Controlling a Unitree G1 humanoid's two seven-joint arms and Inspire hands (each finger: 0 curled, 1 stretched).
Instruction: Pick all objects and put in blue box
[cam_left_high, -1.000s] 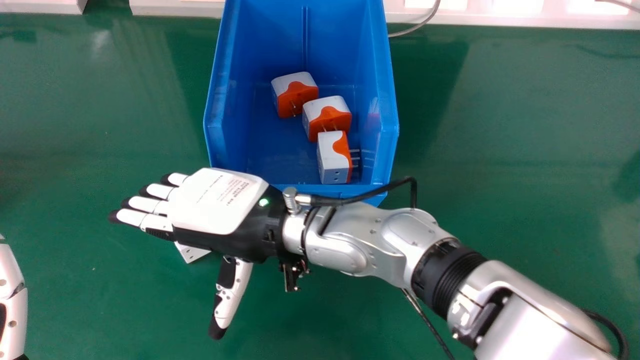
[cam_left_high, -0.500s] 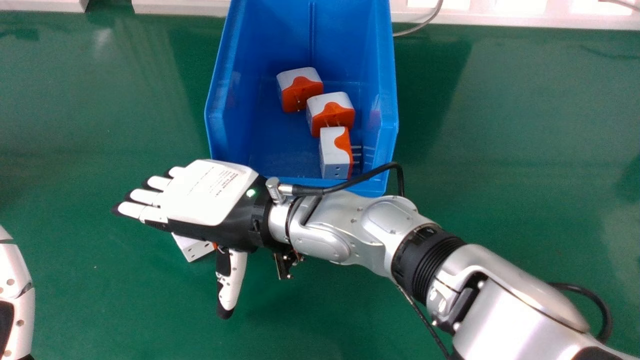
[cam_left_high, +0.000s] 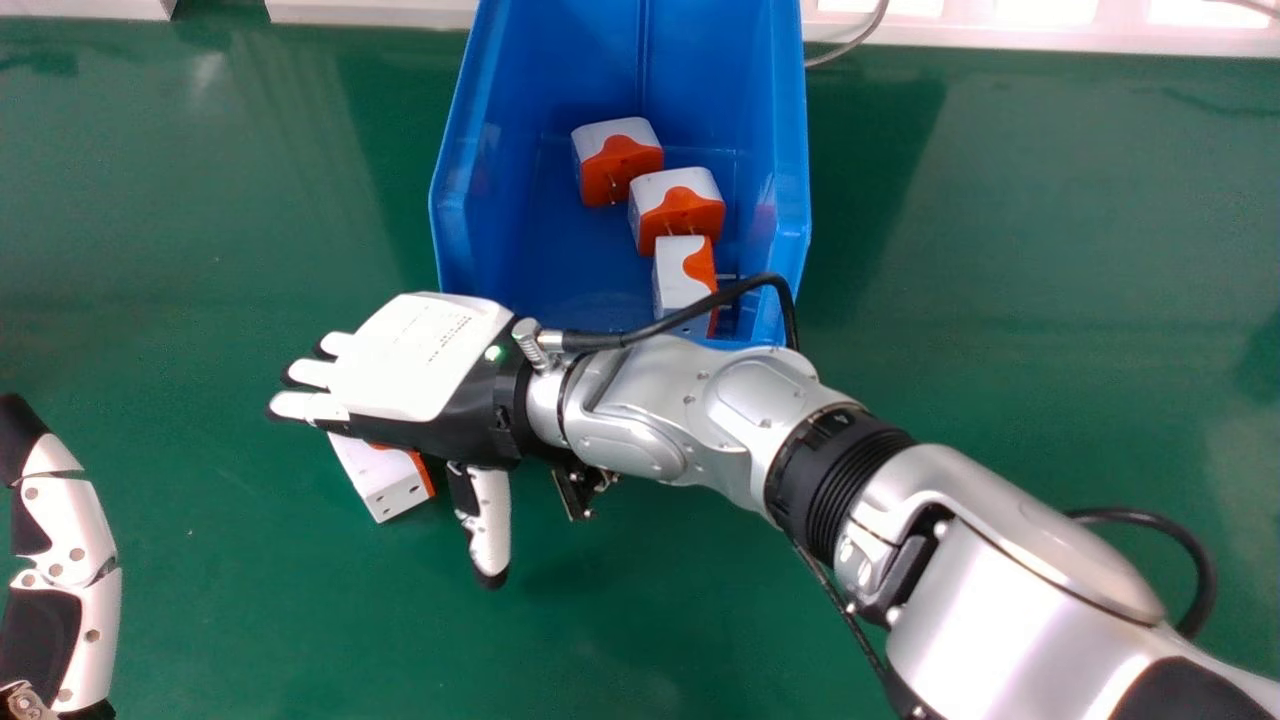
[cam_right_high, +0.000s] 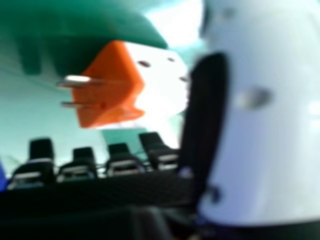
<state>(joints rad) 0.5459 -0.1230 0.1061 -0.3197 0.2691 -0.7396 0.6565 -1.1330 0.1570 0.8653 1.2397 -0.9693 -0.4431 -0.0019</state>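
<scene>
Table (cam_left_high: 250, 200): offers room left of box and on its near side, enough, by judgement, for lowering and closing a hand.

Box (cam_left_high: 452, 200): stands open at top, with 3 plugs (cam_left_high: 680, 210) inside, gathered toward its right wall.

Right arm (cam_left_high: 620, 390): comes in from near right of box and crosses its near rim in head view; cannot tell how much height to spare.

Right hand (cam_left_high: 410, 360): hangs by near left corner of box, pointing out past its left side. Wide, with fingers straight, thumb (cam_left_high: 490, 530) well apart and nothing held. Looks nearer to the pick than left hand (cam_left_high: 85, 530), well out to the left and near side of box, of unclear state.

Loose plug (cam_left_high: 375, 475): lies on table off near left corner of box, partly hidden under right hand and farther from box than palm. Shows between fingers and thumb in head view. Slants, with visible side edge running from far left to near right; cannot tell full long axis.

Prongs (cam_right_high: 80, 104): jut from orange face, roughly box-ward by judgement.

Likely calls for a slight shift away from box, then lowering and closing thumb against fingers. Could slip if pinched on prongs, or snag on near rim of box if carried low.
</scene>
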